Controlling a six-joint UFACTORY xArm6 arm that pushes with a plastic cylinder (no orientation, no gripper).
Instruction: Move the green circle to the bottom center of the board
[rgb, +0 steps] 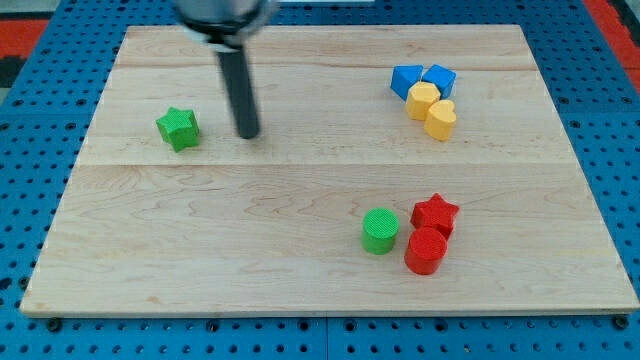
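board (300, 190): wooden, eight blocks in three groups | my tip (248, 133): bare rod, nothing to close, touching no block, just right of green star (178, 128), well apart from target | green circle (380, 231): lower right-centre, beside red star (435, 213) and red cylinder (426, 250), likely needs a leftward nudge

Star block (178, 128) sat upper left on the surface (300, 250), my tip (248, 134) just right of it; circle block (380, 231) lower right of centre.

Lab bench: wooden board (300, 200) on blue perforated mounting table (40, 120), robot rod (240, 95) overhead
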